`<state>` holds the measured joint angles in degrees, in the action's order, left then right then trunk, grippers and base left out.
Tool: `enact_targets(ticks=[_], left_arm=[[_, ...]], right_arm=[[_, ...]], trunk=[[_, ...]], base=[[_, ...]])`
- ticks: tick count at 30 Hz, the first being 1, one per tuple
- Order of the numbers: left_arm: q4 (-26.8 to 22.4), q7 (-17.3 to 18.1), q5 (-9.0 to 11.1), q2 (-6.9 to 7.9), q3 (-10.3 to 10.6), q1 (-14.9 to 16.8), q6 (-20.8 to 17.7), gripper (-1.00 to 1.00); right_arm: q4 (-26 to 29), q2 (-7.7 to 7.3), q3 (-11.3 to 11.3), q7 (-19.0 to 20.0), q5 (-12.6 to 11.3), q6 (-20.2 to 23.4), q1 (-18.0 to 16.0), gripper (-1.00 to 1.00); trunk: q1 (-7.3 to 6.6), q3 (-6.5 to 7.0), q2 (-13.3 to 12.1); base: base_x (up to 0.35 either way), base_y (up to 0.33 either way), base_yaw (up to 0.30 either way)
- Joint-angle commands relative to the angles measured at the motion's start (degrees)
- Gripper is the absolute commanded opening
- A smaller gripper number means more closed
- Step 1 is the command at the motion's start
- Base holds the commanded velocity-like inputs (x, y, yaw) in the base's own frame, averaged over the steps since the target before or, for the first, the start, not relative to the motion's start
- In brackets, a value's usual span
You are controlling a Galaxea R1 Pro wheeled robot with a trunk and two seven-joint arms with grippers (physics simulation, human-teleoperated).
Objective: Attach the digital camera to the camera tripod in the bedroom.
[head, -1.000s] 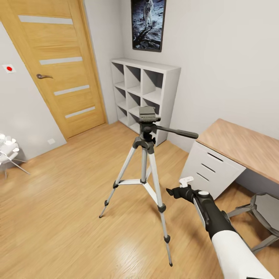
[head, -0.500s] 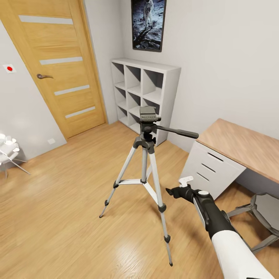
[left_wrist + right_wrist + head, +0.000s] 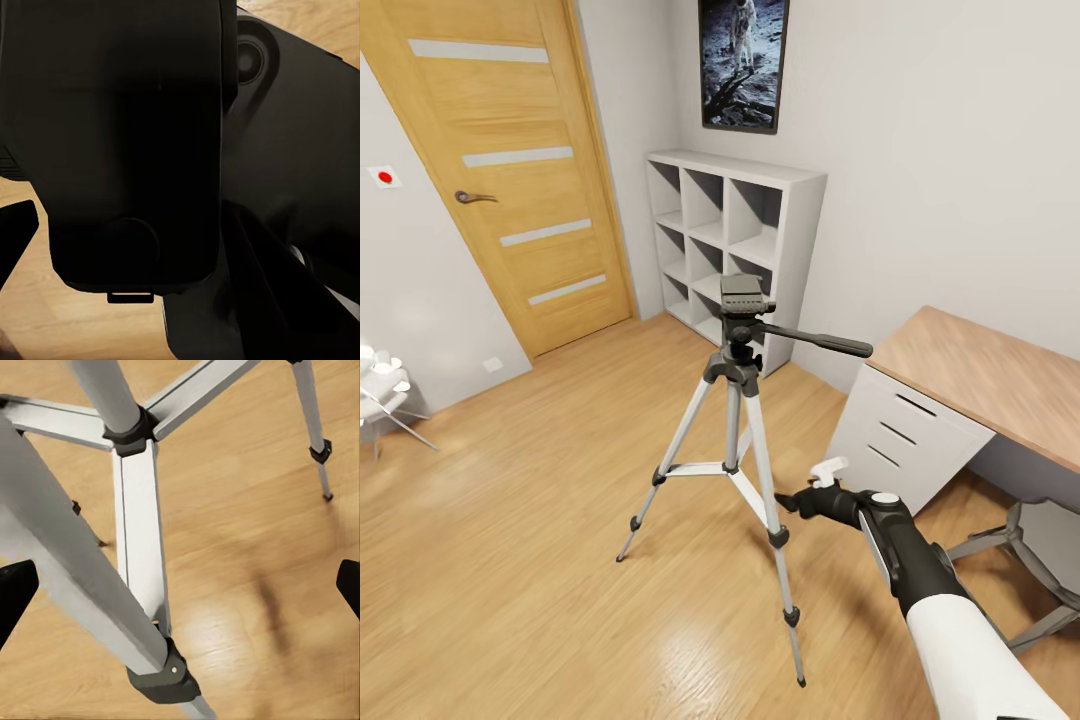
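None of the mounting is done | camera tripod stands on the bedroom floor, head plate bare; digital camera unseen | your right gripper hangs near its leg, jaws spread, empty | left gripper: can't tell; approach pending

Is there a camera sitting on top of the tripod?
No, the tripod has just its bare grey head plate on top, nothing mounted.
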<state>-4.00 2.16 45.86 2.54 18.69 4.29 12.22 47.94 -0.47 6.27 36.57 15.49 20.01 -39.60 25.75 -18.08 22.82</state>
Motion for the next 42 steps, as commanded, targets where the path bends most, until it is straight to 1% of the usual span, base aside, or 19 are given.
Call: enact_targets(ticks=[1, 4, 8, 16, 26, 35, 42], left_arm=[[0.0, 0.2, 0.5, 0.01, 0.4, 0.0, 0.2, -1.00], [0.0, 0.2, 0.5, 0.01, 0.4, 0.0, 0.2, -1.00], [0.0, 0.2, 0.5, 0.01, 0.4, 0.0, 0.2, -1.00], [0.0, 0.2, 0.5, 0.01, 0.3, 0.0, 0.2, -1.00], [0.1, 0.2, 0.5, 0.01, 0.3, 0.0, 0.2, -1.00], [0.0, 0.2, 0.5, 0.07, 0.3, 0.0, 0.2, -1.00], [0.0, 0.2, 0.5, 0.10, 0.4, 0.0, 0.2, -1.00]], right_arm=[[0.1, 0.03, 0.2, 2.0, 0.5, 0.2, 0.0, 1.00], [0.0, 0.03, 0.2, 3.6, 0.6, 0.2, 0.0, 1.00], [-0.1, 0.03, 0.2, 4.8, 0.6, 0.2, 0.0, 1.00], [-0.1, 0.06, 0.1, 5.2, 0.5, 0.2, 0.0, 1.00], [-0.1, 0.45, 0.1, 5.3, 0.4, 0.3, 0.0, 1.00], [-0.1, 1.39, 0.3, 4.8, 0.1, 0.5, -0.1, 1.00], [0.0, 2.96, 0.6, 4.5, -0.1, 0.4, -0.1, 1.00]], trunk=[[0.03, -0.10, 0.1], [0.03, -0.10, 0.1], [0.03, -0.10, 0.1], [0.03, -0.10, 0.1], [0.03, -0.10, 0.1], [0.03, -0.10, 0.1], [0.03, -0.10, 0.1]], base=[[0.000, 0.000, 0.000], [0.000, 0.000, 0.000], [0.000, 0.000, 0.000], [0.000, 0.000, 0.000], [0.000, 0.000, 0.000], [0.000, 0.000, 0.000], [0.000, 0.000, 0.000]])
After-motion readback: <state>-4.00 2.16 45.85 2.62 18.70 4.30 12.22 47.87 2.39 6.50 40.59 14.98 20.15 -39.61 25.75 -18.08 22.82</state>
